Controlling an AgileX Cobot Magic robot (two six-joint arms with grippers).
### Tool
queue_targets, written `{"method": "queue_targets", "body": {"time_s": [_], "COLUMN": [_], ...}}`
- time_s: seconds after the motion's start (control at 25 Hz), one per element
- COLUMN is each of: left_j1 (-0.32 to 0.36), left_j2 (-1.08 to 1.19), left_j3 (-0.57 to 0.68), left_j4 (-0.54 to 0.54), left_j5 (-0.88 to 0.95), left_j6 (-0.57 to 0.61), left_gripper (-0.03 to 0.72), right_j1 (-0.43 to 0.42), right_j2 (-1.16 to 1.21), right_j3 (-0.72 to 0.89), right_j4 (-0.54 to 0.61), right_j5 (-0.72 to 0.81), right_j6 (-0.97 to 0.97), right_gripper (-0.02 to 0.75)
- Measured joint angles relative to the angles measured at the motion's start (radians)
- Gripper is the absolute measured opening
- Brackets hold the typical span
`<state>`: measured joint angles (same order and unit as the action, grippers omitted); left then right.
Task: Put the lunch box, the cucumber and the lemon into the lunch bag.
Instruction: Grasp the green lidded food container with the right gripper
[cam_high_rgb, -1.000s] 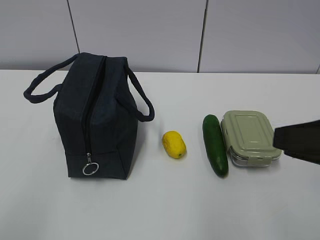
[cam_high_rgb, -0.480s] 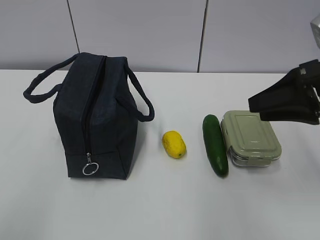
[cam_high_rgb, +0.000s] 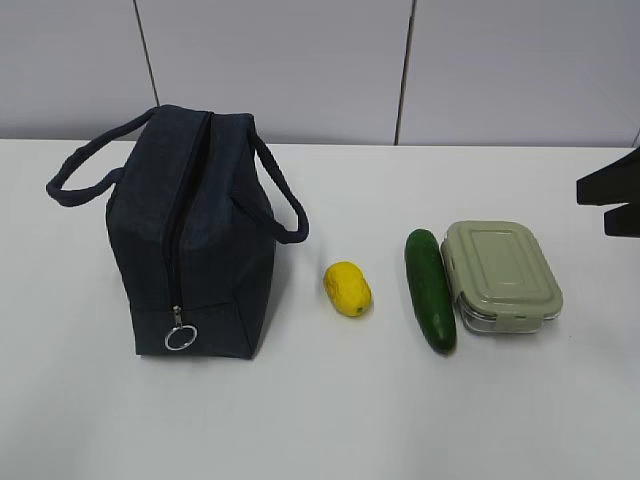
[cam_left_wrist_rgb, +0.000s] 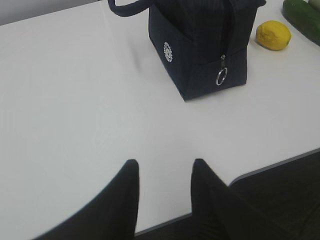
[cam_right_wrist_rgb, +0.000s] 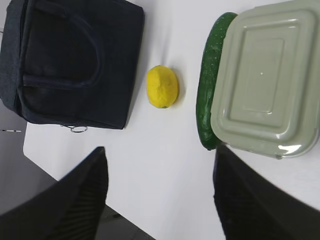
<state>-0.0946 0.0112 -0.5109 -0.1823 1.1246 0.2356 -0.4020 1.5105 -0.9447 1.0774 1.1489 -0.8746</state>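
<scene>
- I see the bag standing upright on the left of the white worktop, its top zipper run shut down to the ring pull on the near end; I cannot see inside it.
- Both handles arch out to either side of the bag, nothing hooked on them.
- The lemon lies on the worktop just right of the bag, apart from it.
- The cucumber lies lengthwise right of the lemon, pressed along the left side of the box.
- The box sits flat with its sage lid clipped on; what it holds I cannot tell.
- My right pincer hangs to the right of the box, fingers spread wide with nothing between them; in the exterior view only a dark piece of that arm shows at the right edge.
- My left pincer hangs well above the worktop, well apart from the bag, its fingers parted by a narrow gap and holding nothing.
- From the left wrist I also see a small white round emblem on the bag's side.
</scene>
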Motion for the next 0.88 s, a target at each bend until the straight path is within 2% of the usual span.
{"method": "queue_targets", "body": {"time_s": [0.28, 0.64, 0.88], "left_j1": [0.000, 0.000, 0.000], "left_j2": [0.000, 0.000, 0.000], "left_j3": [0.000, 0.000, 0.000], "left_j4": [0.000, 0.000, 0.000], "left_j5": [0.000, 0.000, 0.000], "left_j6": [0.000, 0.000, 0.000], "left_gripper": [0.237, 0.237, 0.237], "right_j1": [-0.010, -0.024, -0.091], "right_j2": [0.115, 0.319, 0.454], "right_j3": [-0.013, -0.126, -0.148], "right_j4": [-0.022, -0.021, 0.077], "right_j5": [0.002, 0.028, 0.026], "right_j6": [-0.020, -0.049, -0.171], "right_gripper": [0.568, 0.580, 0.581]}}
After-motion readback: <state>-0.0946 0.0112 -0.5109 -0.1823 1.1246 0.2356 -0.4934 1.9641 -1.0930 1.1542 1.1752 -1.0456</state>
